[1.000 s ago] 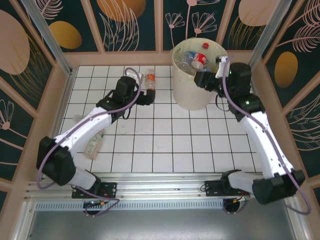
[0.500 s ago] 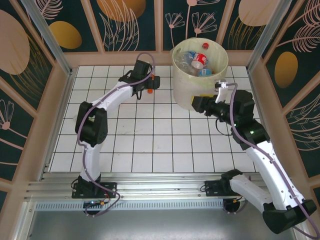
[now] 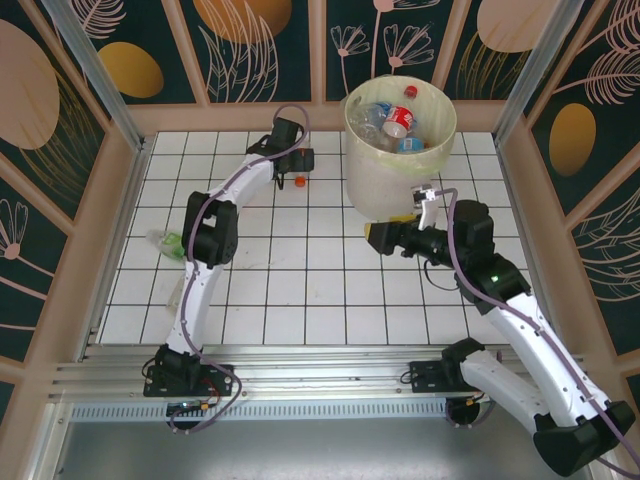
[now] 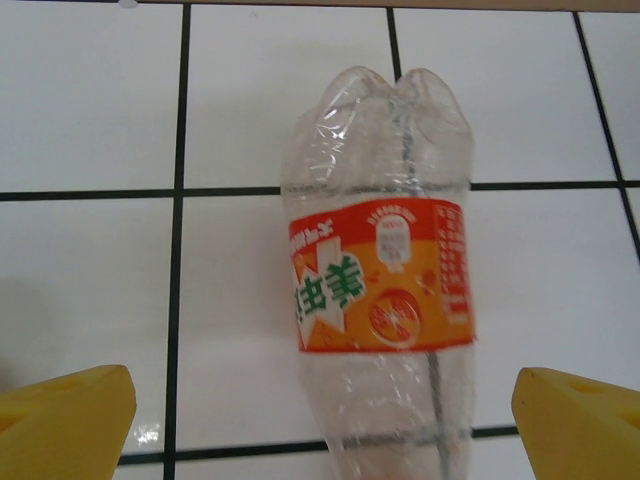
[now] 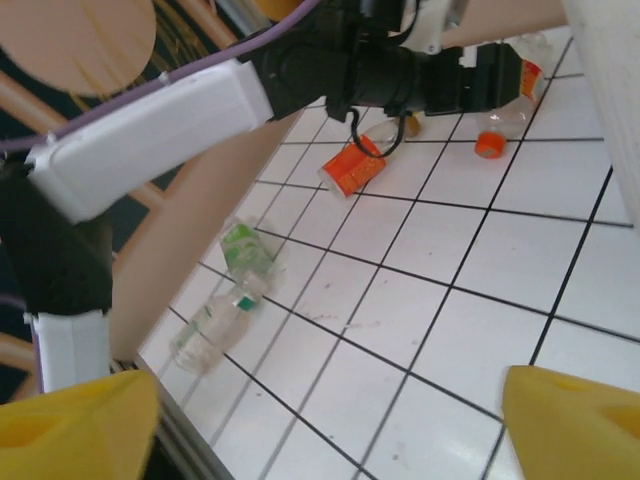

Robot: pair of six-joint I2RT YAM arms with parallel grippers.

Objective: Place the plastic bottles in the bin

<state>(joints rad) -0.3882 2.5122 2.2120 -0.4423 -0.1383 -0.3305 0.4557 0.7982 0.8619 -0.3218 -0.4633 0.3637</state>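
Observation:
An orange-labelled clear bottle (image 4: 380, 290) lies on the white tiles between the spread yellow fingertips of my open left gripper (image 4: 325, 425). From above, that gripper (image 3: 296, 160) is at the far left-centre of the table, with the bottle's orange cap (image 3: 299, 181) showing just beside it. The cream bin (image 3: 385, 190) stands at the far right with several bottles (image 3: 398, 122) inside. My right gripper (image 3: 380, 238) hovers open and empty in front of the bin. Its wrist view shows another orange-labelled bottle (image 5: 352, 166) and two green-labelled ones (image 5: 245, 250) (image 5: 210, 325) on the floor.
A green-labelled bottle (image 3: 166, 243) lies near the table's left wall, beside my left arm (image 3: 205, 235). Wooden walls fence the tiled table (image 3: 330, 290) on three sides. The bin's wall (image 5: 612, 90) is close on the far side of my right gripper.
My right gripper has drawn back from the bin's rim and come down in front of the bin. My left arm has stretched out to the far side, over the orange-labelled bottle.

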